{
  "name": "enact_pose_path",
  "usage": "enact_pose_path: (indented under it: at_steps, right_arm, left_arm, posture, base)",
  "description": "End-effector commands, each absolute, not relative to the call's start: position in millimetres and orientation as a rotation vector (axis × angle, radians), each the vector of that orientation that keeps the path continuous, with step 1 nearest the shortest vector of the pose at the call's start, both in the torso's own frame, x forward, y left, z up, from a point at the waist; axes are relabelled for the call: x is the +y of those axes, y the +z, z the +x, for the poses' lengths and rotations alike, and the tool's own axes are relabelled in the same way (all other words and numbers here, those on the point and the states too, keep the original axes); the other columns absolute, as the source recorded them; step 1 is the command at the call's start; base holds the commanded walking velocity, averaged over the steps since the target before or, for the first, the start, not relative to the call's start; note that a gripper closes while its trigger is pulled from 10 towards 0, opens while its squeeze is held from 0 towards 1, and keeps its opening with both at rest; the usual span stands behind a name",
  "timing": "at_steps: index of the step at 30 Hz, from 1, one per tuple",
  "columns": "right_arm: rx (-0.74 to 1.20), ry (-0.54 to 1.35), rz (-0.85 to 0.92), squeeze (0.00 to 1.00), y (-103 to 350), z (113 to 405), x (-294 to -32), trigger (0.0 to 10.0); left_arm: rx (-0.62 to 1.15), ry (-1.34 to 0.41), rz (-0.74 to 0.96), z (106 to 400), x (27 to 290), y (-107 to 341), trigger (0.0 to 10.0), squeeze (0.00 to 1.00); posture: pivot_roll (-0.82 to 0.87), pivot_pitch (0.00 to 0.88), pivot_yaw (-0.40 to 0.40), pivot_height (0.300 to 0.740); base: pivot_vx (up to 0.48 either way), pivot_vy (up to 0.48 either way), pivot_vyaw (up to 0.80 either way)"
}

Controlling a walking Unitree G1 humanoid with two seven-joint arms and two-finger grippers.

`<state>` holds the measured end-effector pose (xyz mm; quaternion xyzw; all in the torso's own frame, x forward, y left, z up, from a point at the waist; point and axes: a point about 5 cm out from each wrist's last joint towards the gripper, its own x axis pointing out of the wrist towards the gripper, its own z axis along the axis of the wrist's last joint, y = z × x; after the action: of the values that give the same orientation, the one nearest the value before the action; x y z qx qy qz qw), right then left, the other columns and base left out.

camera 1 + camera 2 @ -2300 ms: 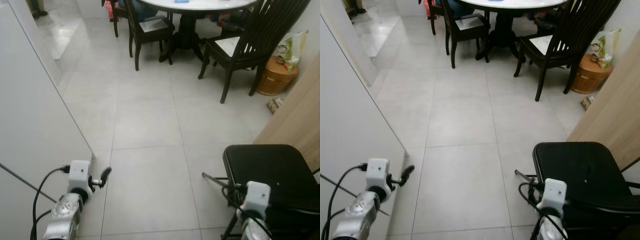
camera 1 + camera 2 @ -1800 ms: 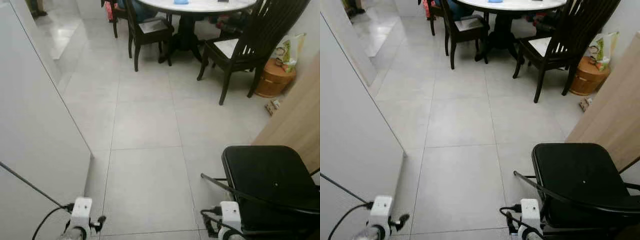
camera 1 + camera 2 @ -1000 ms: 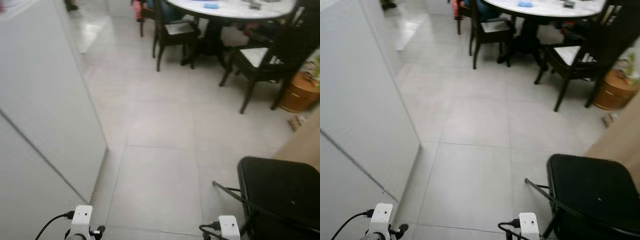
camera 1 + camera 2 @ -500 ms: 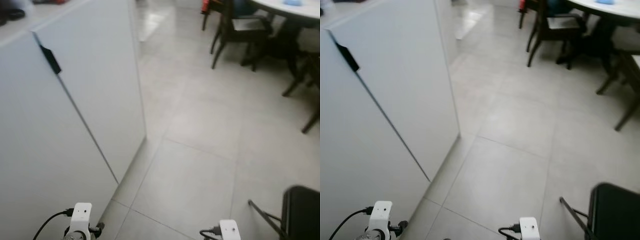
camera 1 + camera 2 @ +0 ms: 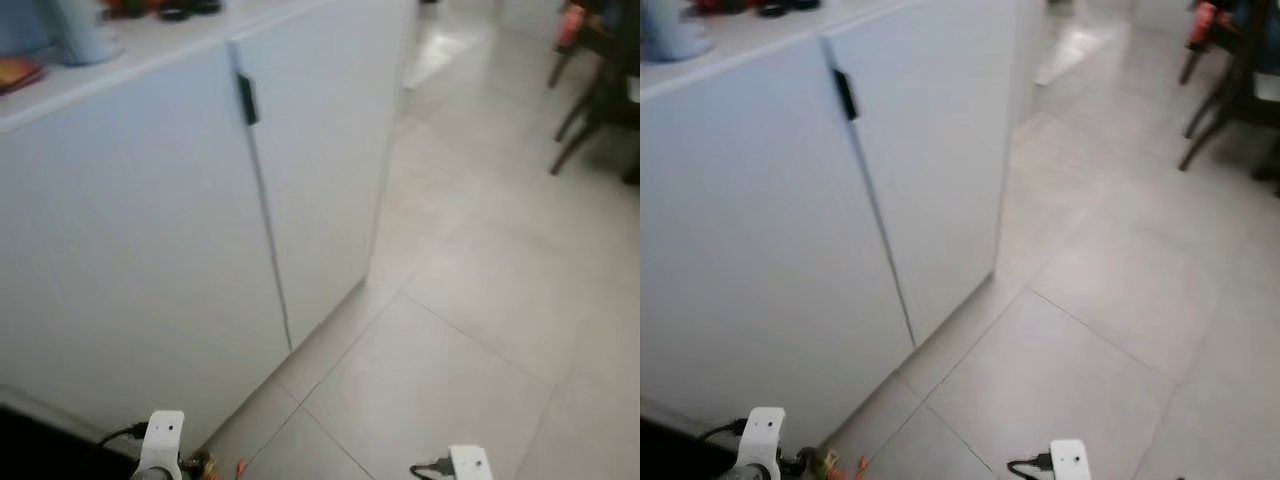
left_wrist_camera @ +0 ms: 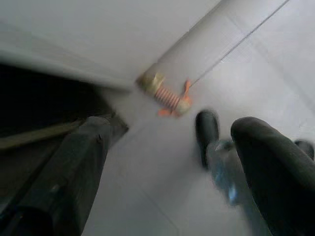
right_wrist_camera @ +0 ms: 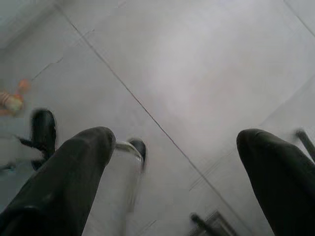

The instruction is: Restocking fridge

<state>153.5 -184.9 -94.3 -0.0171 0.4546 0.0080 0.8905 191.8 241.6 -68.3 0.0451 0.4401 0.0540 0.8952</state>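
Both grippers, left and right, hung with jaws wide and empty above the floor, beside a white cabinet.

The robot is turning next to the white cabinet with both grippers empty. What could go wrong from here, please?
1. A small orange spring-like object lies on the floor at the foot of the white cabinet, close to the left gripper; the robot might step on it.
2. The cabinet stands very near on the left, so the left arm could brush it.
3. The head views are blurred, so positions may be misjudged.
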Motion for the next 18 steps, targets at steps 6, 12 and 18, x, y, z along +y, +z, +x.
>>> enact_pose_path:
  at_steps: [6, 12, 18]
  right_arm:
    - [0.978, 0.014, -0.040, 0.00, -98.2, 142.0, -190.1, 10.0]
    - [0.972, 0.019, -0.042, 0.00, -97.4, 143.9, -189.6, 10.0]
    - [0.978, 0.015, -0.041, 0.00, -97.9, 142.0, -191.5, 10.0]
  left_arm:
    - [0.928, 0.123, 0.090, 189.5, 239.5, -70.5, 10.0, 0.00]
    - [0.928, 0.121, 0.094, 189.1, 238.8, -70.8, 10.0, 0.00]
    - [0.930, 0.118, 0.096, 188.5, 238.5, -71.2, 10.0, 0.00]
  posture:
    - [-0.26, 0.135, -0.007, 0.740]
    - [-0.26, 0.136, -0.005, 0.740]
    - [-0.26, 0.137, -0.005, 0.740]
  base:
    - [0.000, 0.000, 0.80]
    - [0.000, 0.000, 0.80]
    - [0.000, 0.000, 0.80]
